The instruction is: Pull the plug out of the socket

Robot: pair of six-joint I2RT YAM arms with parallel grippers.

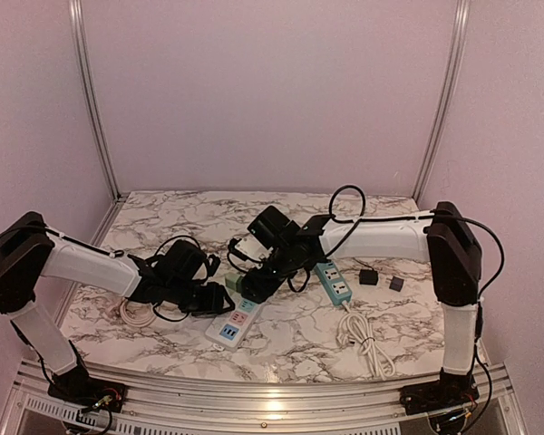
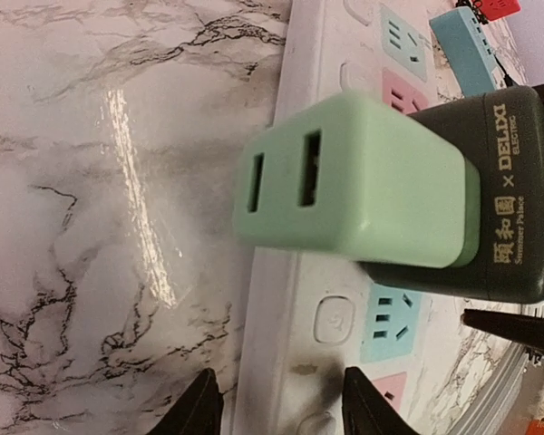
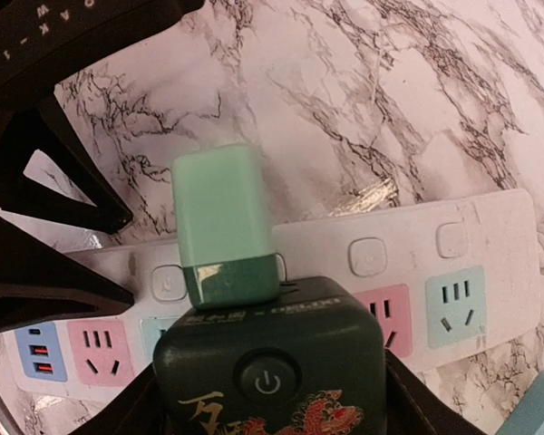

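Observation:
A dark green cube plug (image 3: 267, 372) sits in a socket of the white power strip (image 3: 453, 272), with a mint green charger (image 3: 222, 227) sticking out of its side. My right gripper (image 3: 267, 399) is part open around the cube, one finger by each flank. In the left wrist view the cube (image 2: 503, 208) and the charger (image 2: 354, 181) stand just ahead of my left gripper (image 2: 286, 408). It is open, one fingertip (image 2: 204, 408) beside the strip (image 2: 295, 299) and the other on it. From above, both grippers (image 1: 219, 299) (image 1: 265, 276) meet at the strip (image 1: 238, 324).
A teal power strip (image 1: 334, 281) lies right of the white one, its white cable (image 1: 367, 340) coiled towards the front. Two small dark adapters (image 1: 369, 277) (image 1: 397, 284) lie further right. Black cables loop around both arms. Walls close in the marble table (image 1: 163, 208).

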